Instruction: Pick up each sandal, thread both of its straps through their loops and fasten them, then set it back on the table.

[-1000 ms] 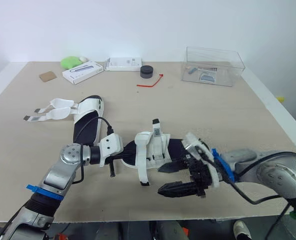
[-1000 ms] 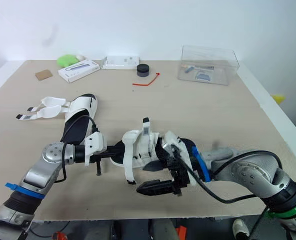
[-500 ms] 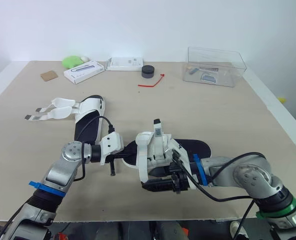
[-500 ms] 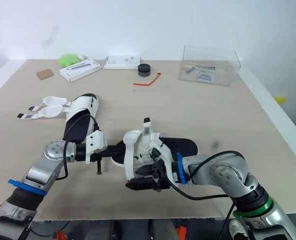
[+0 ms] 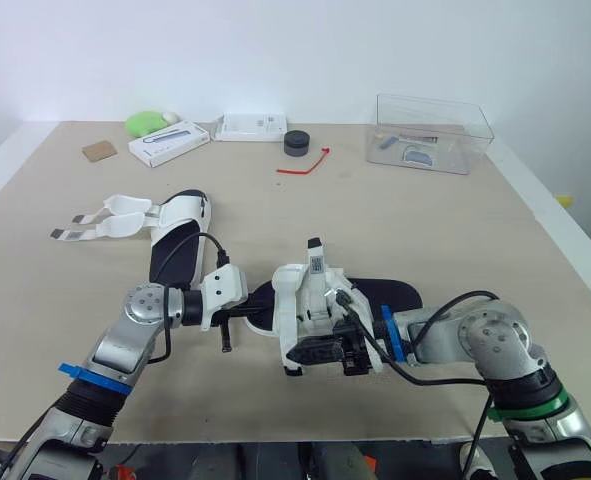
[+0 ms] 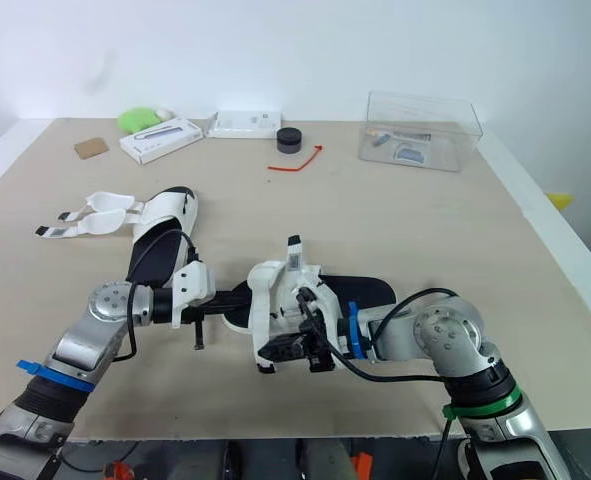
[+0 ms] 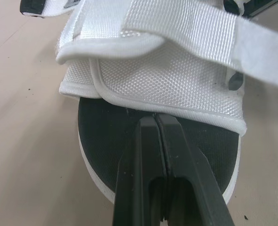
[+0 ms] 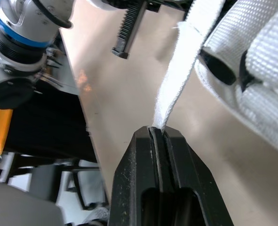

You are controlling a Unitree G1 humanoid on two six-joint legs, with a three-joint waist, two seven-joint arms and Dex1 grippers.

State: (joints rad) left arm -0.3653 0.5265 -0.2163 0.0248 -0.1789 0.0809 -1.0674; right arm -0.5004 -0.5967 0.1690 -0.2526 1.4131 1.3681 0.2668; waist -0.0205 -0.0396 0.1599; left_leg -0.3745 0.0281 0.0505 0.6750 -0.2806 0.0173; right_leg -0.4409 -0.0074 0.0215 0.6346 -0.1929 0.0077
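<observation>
Where the beige table (image 5: 455, 220) ends, a white wall (image 5: 295, 50) rises.

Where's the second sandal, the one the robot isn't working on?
The loose sandal lies on the left half of the table, just beyond the left gripper, its straps splayed toward the left edge.

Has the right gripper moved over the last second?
Yes. The right gripper has slid to the robot's left along the sandal, from its heel end to its white upper, and is now shut on a strap.
</observation>
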